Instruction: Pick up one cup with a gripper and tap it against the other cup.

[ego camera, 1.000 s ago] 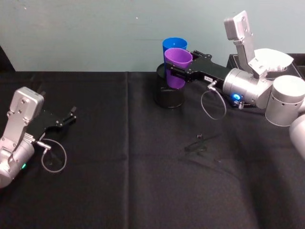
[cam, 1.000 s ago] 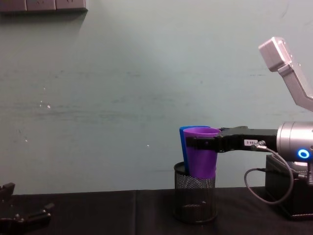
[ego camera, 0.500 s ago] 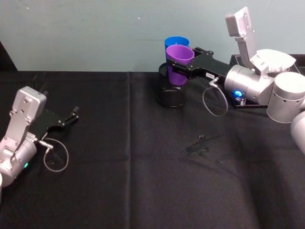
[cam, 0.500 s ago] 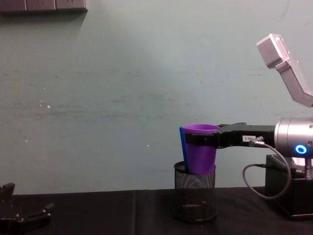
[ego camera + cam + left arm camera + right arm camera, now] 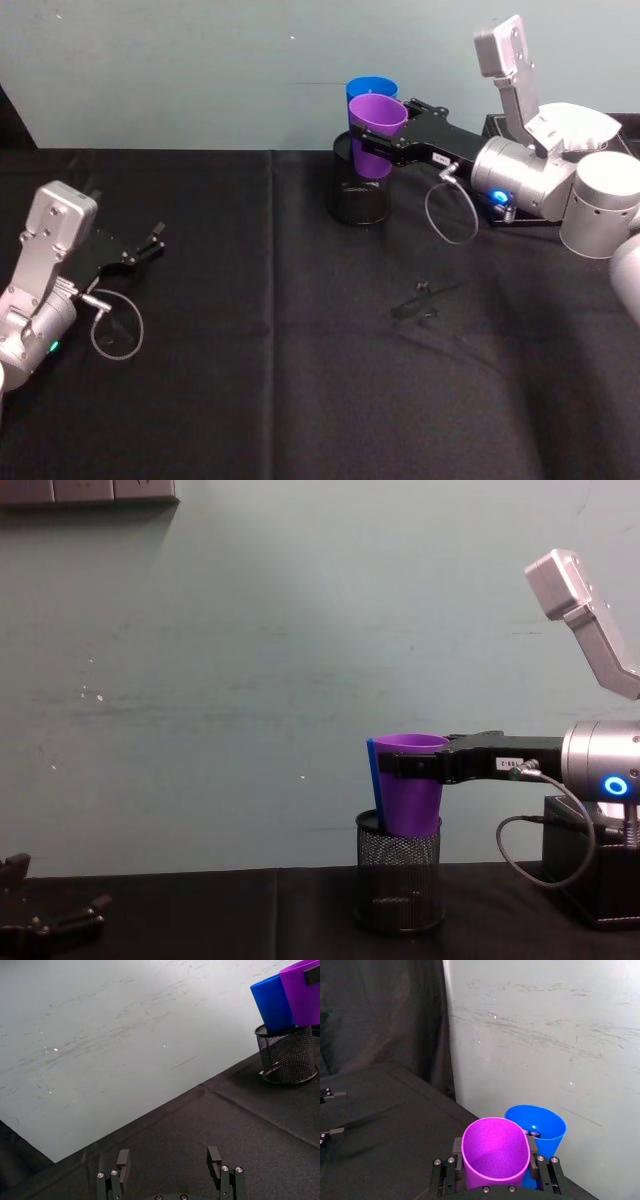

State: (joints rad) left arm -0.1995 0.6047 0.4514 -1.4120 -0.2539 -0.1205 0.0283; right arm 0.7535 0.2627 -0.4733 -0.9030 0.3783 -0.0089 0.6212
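- Black cloth covers the worktop [image 5: 300, 380], with a pale green wall behind it.
- Right gripper [image 5: 376, 148] is clamped on the purple cup [image 5: 376, 125], holding it upright over the black mesh holder [image 5: 358, 203].
- Blue cup [image 5: 371, 89] stands in that holder, just behind the purple one; whether they touch is unclear.
- Left gripper [image 5: 150, 243] sits low at the worktop's left, fingers spread.

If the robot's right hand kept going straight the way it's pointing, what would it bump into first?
Probably the blue cup: it stands in the mesh holder right beyond the purple cup that the right hand grips. They look touching or nearly so.
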